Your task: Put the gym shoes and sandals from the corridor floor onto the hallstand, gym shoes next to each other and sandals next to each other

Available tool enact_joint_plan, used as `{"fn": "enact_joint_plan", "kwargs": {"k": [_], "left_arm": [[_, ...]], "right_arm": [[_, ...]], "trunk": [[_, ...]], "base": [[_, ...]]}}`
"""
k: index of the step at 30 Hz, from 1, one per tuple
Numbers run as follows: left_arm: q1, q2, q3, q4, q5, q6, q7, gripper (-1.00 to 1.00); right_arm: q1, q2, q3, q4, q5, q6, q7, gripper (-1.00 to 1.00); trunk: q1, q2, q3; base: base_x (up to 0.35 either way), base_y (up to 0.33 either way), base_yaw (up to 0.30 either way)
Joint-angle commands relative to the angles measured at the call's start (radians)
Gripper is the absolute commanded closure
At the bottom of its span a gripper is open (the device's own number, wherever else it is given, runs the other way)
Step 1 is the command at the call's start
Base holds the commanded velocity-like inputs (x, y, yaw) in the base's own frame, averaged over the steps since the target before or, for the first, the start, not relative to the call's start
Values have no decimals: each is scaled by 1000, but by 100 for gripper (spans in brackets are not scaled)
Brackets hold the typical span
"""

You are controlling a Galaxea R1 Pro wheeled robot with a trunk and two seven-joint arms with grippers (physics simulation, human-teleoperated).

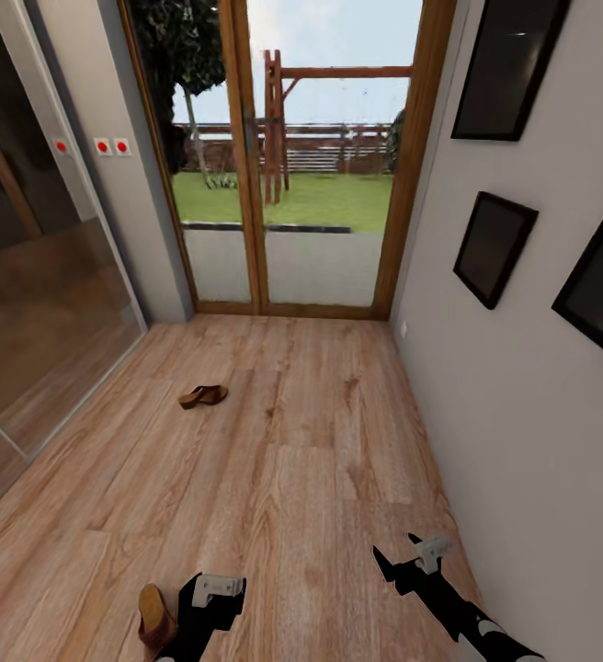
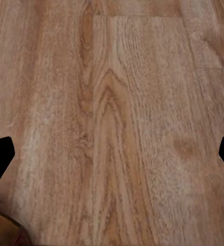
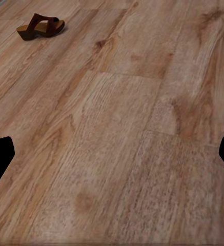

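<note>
One sandal (image 1: 202, 396) lies mid-floor (image 1: 320, 460), light, stiff; grip its strap. Another lies beside the left fingers (image 1: 217, 588); both hands spread, empty.

A home corridor: wood-plank floor (image 1: 320, 441), glazed wooden garden doors (image 1: 283, 156), dark framed pictures (image 1: 493, 246) on the wall, two stray sandals (image 1: 202, 396).

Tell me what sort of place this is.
Probably a home entrance corridor: light brown wood-plank floor, tall wood-framed glass doors opening onto a lawn, dark framed pictures on the wall, two brown leather sandals lying out.
</note>
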Motion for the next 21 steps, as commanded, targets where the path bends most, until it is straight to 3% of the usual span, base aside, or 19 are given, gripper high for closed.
{"fn": "enact_joint_plan", "kwargs": {"k": [1, 9, 21], "left_arm": [[0, 0, 0, 0, 0, 0, 0, -100], [0, 0, 0, 0, 0, 0, -1, -100], [0, 0, 0, 0, 0, 0, 0, -100]], "right_arm": [[0, 0, 0, 0, 0, 0, 0, -100], [0, 0, 0, 0, 0, 0, 0, -100], [0, 0, 0, 0, 0, 0, 0, -100]], "trunk": [[0, 0, 0], [0, 0, 0], [0, 0, 0]], "base": [[0, -336, 0], [0, -299, 0], [47, -49, 0]]}}
